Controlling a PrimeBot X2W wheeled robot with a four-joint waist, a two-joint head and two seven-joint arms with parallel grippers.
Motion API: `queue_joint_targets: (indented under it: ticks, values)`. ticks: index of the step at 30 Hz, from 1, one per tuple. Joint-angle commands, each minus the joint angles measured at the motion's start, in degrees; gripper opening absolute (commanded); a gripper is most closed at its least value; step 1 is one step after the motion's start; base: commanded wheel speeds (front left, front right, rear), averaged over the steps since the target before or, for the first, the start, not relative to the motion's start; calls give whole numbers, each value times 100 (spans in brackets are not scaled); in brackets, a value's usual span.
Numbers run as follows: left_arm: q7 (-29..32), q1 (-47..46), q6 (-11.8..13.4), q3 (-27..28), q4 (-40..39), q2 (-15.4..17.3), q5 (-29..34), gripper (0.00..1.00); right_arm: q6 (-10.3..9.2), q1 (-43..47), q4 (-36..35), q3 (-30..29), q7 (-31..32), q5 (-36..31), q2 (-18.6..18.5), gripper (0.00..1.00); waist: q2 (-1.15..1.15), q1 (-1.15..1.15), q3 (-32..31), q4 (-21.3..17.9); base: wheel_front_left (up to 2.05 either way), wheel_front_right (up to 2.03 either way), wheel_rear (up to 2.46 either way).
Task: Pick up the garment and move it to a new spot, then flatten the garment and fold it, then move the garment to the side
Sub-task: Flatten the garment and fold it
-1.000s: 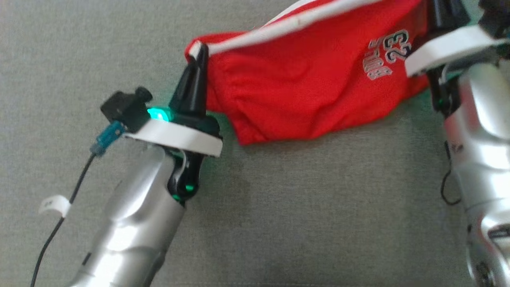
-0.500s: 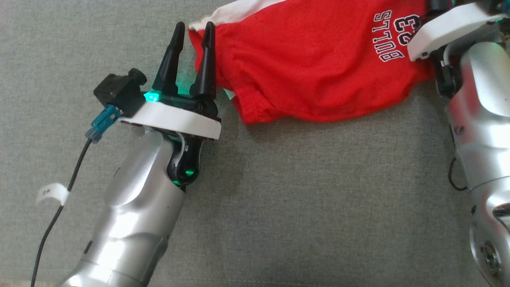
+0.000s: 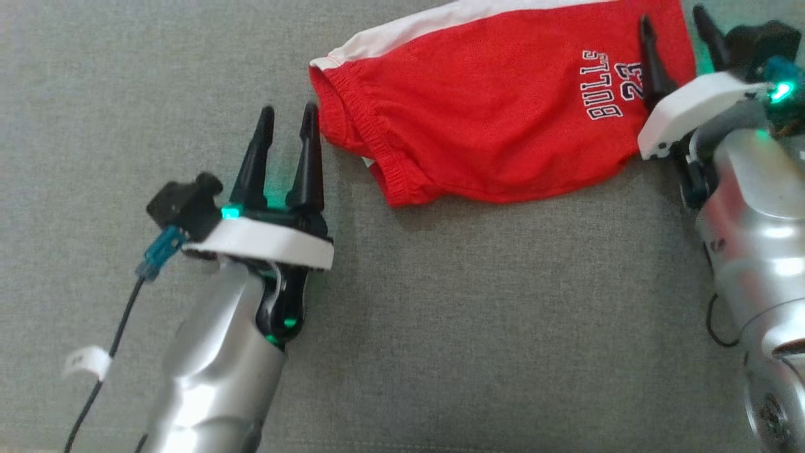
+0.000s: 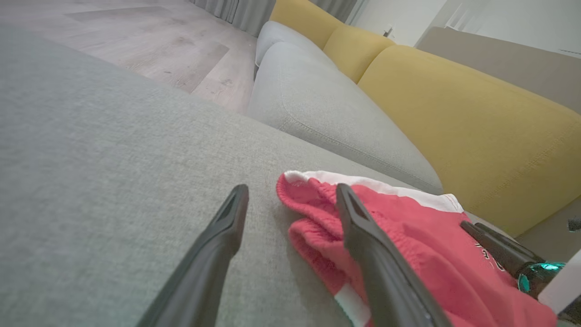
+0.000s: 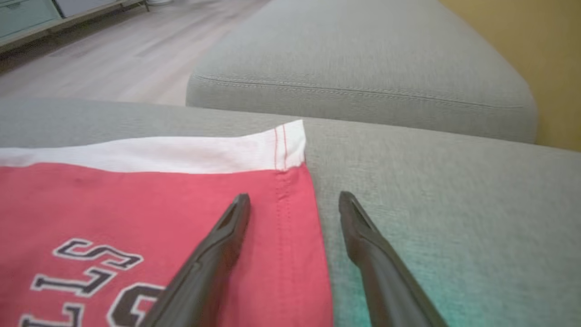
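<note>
Placement appears complete: garment (image 3: pixel 497 126) lies between left pincer (image 3: pixel 288 110) and right pincer (image 3: pixel 670 16), both released; flattening calls for edge grips.

The garment (image 3: pixel 490 119) lies on the sofa cushion (image 3: pixel 440 327). The left gripper (image 3: pixel 287 113) sits just beside the garment's left end, and the right gripper (image 3: pixel 670 14) straddles its right edge.
</note>
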Motion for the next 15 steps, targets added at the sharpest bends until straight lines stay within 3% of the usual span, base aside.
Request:
queue_joint_targets:
  ticks: [1,5,6,7,8,15]
  values:
    - [-28,106,10,193,-137,90,10,100,-4,192,24,129,78,63,73,100,0,1,-59,15,0,0,0]
    - [-28,271,10,257,-151,89,151,100,-4,300,323,420,515,421,201,100,0,1,-194,41,0,0,0]
    - [-28,302,10,277,-153,89,178,100,-4,322,346,502,610,542,227,88,0,1,-232,46,0,0,0]
    - [-28,332,10,312,-150,89,209,100,-4,345,372,582,736,668,243,14,0,1,-271,51,0,0,0]
    - [-28,359,10,350,-150,89,277,100,-4,370,389,656,853,787,241,0,0,1,-320,53,0,0,0]
    - [-28,683,10,590,-88,89,688,100,-4,600,297,742,748,1516,124,0,0,1,-834,-14,0,0,0]
